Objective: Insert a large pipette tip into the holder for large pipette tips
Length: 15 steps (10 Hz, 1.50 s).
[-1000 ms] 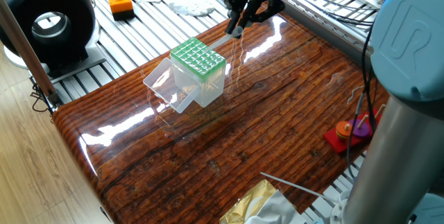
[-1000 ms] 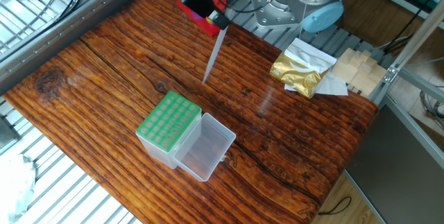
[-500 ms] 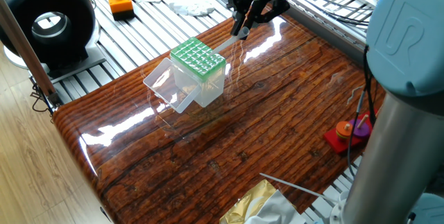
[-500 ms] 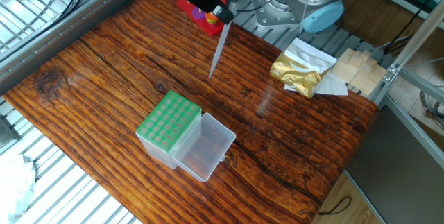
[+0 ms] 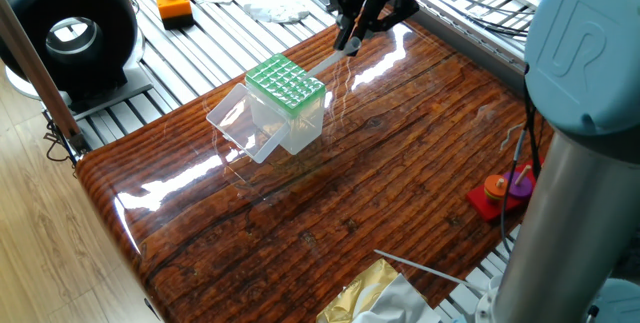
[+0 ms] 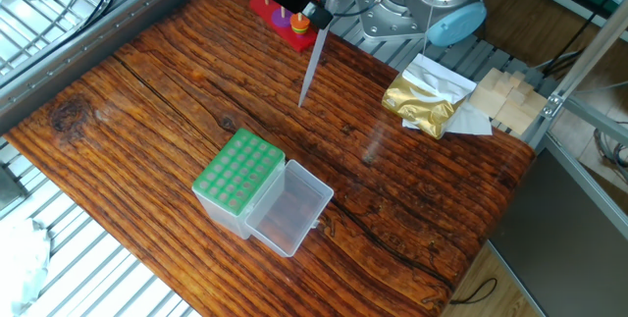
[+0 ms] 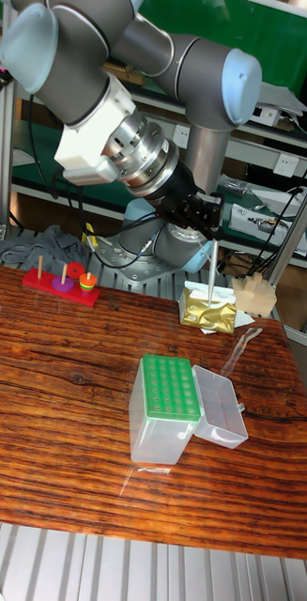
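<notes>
I am reading the white "UR" mark on the blue cap of the arm's near joint (image 5: 590, 48); no other writing is legible to me. I am seeing the black two-finger gripper (image 7: 207, 225) pinching the top end of 1 slim, tapered, translucent white pipette tip (image 6: 309, 67), which is hanging at a clear slant in the air above the glossy brown wooden tabletop (image 6: 412, 194), its point aimed down and clear of the wood. The small clear plastic box with the green grid of round holes (image 7: 166, 406) is standing on the table apart from the tip, its hinged clear lid (image 7: 219, 417) lying open beside it. Around it I am counting 1 crumpled gold foil bag (image 6: 424, 104), 1 red base with coloured rings on pegs (image 7: 63, 280), 1 orange box with a red button (image 5: 174, 0), and 1 black ring-shaped fan (image 5: 68, 31). Nothing is standing between the tip and the box.
</notes>
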Available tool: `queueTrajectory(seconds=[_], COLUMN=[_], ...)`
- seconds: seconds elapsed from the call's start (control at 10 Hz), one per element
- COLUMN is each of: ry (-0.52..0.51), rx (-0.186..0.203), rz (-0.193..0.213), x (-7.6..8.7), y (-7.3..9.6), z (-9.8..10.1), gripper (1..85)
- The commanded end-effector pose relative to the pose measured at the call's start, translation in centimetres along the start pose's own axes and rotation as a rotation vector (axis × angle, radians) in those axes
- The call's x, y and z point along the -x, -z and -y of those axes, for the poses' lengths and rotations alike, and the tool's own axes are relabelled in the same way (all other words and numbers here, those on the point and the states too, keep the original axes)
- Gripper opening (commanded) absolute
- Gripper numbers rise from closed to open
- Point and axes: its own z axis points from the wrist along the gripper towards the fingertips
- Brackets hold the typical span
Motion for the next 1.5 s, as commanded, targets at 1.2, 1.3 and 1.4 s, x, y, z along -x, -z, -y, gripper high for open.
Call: queueTrajectory(seconds=[1.2, 1.3, 1.4], ry=[0.034, 0.034, 0.040], rx=[0.057, 0.050, 0.034], rz=[-0.078, -0.084, -0.068], x=[-1.4, -1.3, -1.1], y=[1.6, 1.8, 1.8], z=[-2.9, -2.7, -2.0], gripper=[1.0, 1.0, 1.0])
